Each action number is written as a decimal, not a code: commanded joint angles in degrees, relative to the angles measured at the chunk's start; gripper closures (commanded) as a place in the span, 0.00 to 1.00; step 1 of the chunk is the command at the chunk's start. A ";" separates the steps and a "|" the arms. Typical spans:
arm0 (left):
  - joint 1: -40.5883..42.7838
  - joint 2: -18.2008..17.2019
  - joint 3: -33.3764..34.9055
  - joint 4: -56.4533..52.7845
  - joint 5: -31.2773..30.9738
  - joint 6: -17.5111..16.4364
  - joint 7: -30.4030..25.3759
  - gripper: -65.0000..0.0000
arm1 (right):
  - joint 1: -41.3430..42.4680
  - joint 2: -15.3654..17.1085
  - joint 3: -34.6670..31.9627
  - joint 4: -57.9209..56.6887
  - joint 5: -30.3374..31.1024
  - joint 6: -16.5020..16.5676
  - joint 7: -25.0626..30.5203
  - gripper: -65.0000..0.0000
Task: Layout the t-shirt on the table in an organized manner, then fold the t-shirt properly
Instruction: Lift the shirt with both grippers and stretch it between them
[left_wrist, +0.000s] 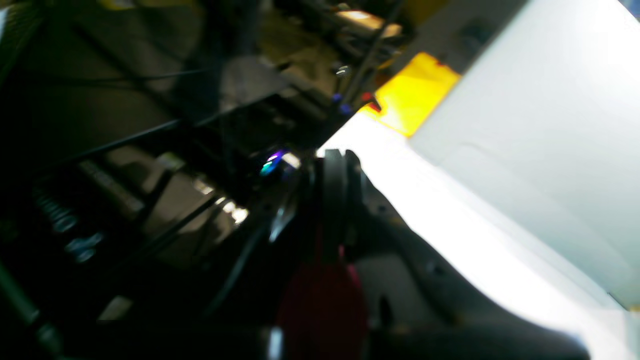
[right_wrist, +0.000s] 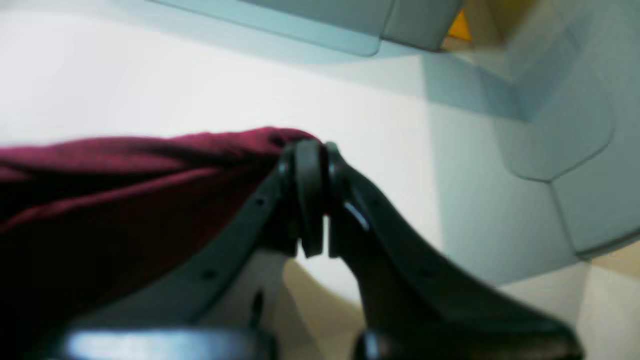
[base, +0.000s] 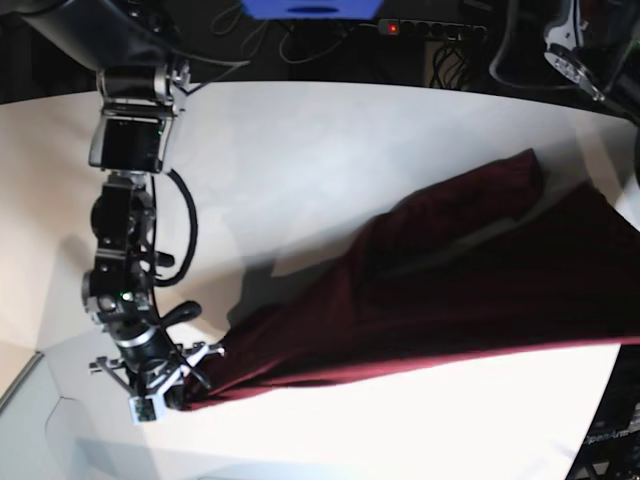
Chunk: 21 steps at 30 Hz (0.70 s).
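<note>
Looked like the laying-out step: the shirt (base: 450, 290) was stretched in a long band across most of the tabletop (base: 300, 150), not flat yet. Right gripper (base: 178, 392), lower left of the base view, had its jaws clamped on one corner. Left gripper (left_wrist: 336, 165) had jaws pressed together with some maroon fabric showing just below them. Next move probably needs pulling both ends apart to spread it. Only a power strip (base: 430, 28) at top, nothing blocking.
</note>
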 joint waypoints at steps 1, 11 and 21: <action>-1.53 -1.46 0.41 0.85 -0.65 -0.14 -1.46 1.00 | 2.70 0.46 0.05 1.94 0.52 -0.13 1.94 1.00; 0.14 1.00 0.50 -1.61 -1.09 -0.40 -1.38 1.00 | 0.68 2.84 6.99 2.47 0.52 -0.13 1.85 1.00; 7.70 4.07 0.33 -3.11 -1.17 -0.58 -1.90 1.00 | -5.74 3.72 7.87 5.99 0.52 -0.13 1.94 1.00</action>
